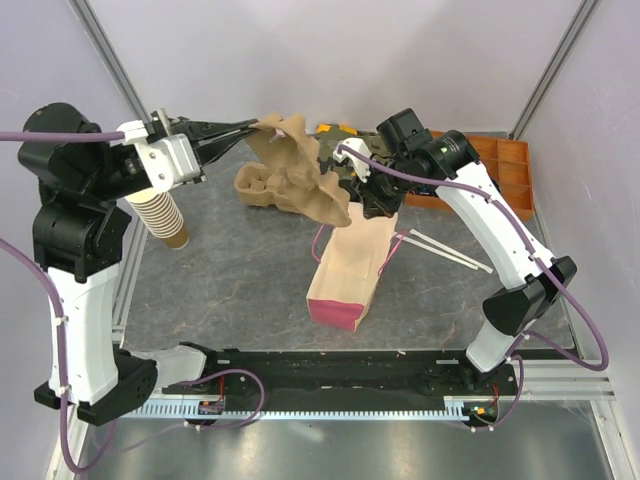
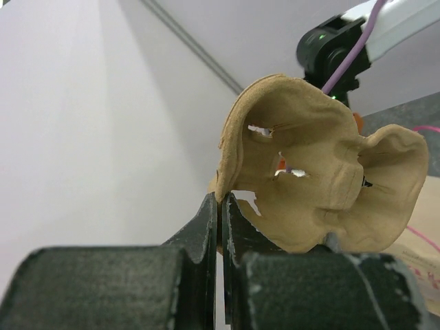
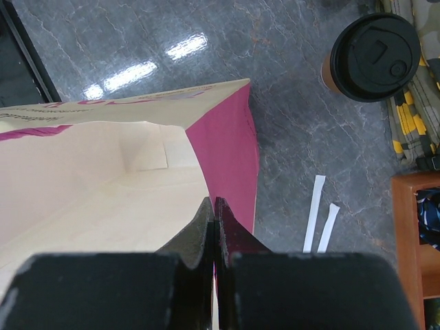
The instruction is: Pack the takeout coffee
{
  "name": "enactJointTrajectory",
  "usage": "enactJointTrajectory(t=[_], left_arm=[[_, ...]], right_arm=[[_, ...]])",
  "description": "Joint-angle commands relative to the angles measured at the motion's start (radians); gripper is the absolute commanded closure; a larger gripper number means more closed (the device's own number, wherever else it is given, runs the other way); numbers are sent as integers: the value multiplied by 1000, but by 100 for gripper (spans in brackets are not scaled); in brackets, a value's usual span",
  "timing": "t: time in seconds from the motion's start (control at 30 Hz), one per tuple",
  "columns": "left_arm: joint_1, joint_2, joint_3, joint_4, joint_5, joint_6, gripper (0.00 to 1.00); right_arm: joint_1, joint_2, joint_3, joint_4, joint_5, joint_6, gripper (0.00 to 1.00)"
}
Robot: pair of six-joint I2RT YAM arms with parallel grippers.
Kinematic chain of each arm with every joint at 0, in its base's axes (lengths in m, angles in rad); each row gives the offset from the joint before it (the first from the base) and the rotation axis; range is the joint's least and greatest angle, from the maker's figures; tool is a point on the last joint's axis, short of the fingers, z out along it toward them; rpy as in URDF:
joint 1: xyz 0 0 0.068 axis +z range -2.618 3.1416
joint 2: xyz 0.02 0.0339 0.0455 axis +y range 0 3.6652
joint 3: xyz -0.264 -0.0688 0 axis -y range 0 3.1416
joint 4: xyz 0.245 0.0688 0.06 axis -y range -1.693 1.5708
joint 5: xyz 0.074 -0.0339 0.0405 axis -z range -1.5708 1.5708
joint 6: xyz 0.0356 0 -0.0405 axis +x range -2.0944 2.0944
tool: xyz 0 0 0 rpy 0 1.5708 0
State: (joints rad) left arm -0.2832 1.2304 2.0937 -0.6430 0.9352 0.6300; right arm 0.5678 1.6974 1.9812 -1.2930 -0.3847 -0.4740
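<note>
Two edges are being pinched: the left gripper (image 2: 221,201) is holding the pulp carrier (image 2: 309,185) aloft by its rim, the right gripper (image 3: 213,206) is clamping the paper bag (image 3: 230,151) at its mouth, and the takeout coffee (image 3: 375,48) is standing on the table (image 3: 289,75) apart from the bag.

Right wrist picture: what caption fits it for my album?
Pincer pinching the pink side of the open paper bag, lidded coffee cup standing on the table beyond.

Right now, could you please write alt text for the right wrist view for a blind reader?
The right end effector is shut on the rim of an open paper bag with a pink side panel. On the grey table beyond stands the takeout coffee, black lid on, beside two paper-wrapped straws.
</note>
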Motion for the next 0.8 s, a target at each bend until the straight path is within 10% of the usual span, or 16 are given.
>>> enactJointTrajectory(t=[0.0, 0.47, 0.77], left_arm=[[-103, 23, 6, 31, -59, 51, 96], [-539, -34, -316, 11, -504, 448, 98], [-583, -42, -296, 49, -547, 468, 98]], right_arm=[[3, 7, 51, 31, 13, 26, 100], [3, 11, 45, 43, 20, 44, 100], [3, 13, 38, 47, 24, 43, 100]])
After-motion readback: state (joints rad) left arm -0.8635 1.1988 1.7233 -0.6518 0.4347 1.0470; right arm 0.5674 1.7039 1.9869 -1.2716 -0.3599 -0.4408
